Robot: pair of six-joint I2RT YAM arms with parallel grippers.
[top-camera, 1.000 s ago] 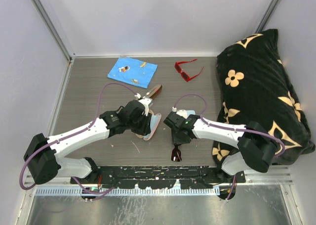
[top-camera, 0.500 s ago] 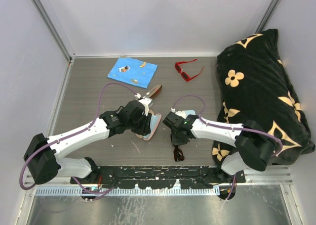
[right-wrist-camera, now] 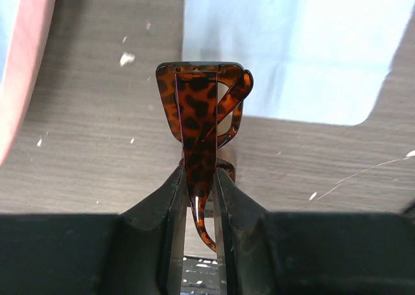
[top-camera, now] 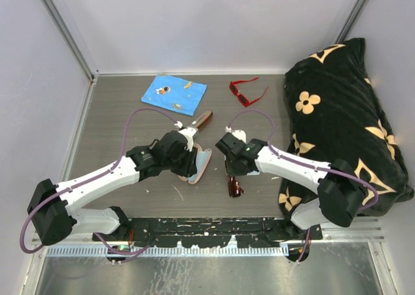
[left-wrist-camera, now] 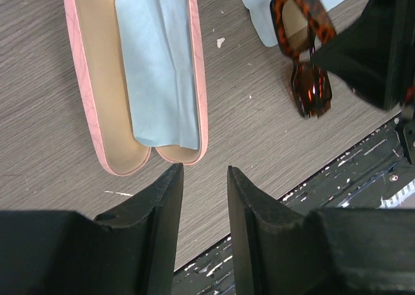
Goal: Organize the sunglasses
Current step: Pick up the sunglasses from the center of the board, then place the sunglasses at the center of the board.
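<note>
**Brown pair pinched and lifted, pink case waiting open**

From above, the right gripper (top-camera: pixel 232 173) is clamped on the brown sunglasses (top-camera: pixel 235 188). They dangle below it, over the middle of the table (top-camera: pixel 117 123) and toward its near edge. Just left of them the pink case (top-camera: pixel 202 167) lies open, but this pair looks headed for the pale blue cloth on the table. The left gripper (top-camera: pixel 189 160) hovers over the case, perhaps to steady it. The red sunglasses (top-camera: pixel 246 92) sit untouched by the far edge, right of centre, so that pair is a later job.

In the left wrist view, the left gripper (left-wrist-camera: pixel 204 178) has its jaws a narrow gap apart with nothing between them. Beneath it the pink case (left-wrist-camera: pixel 78 81) shows its tan lining and a pale blue cloth (left-wrist-camera: pixel 159 68) laid inside. The brown sunglasses (left-wrist-camera: pixel 310 91) hang off to the right, clear of the case.

In the right wrist view, the right gripper (right-wrist-camera: pixel 200 185) is closed tight on the brown sunglasses (right-wrist-camera: pixel 198 107). It holds them edge-on with the arms folded, a slim shape that should slide into a case. The rim of the pink case (right-wrist-camera: pixel 26 61) shows at the left.
</note>
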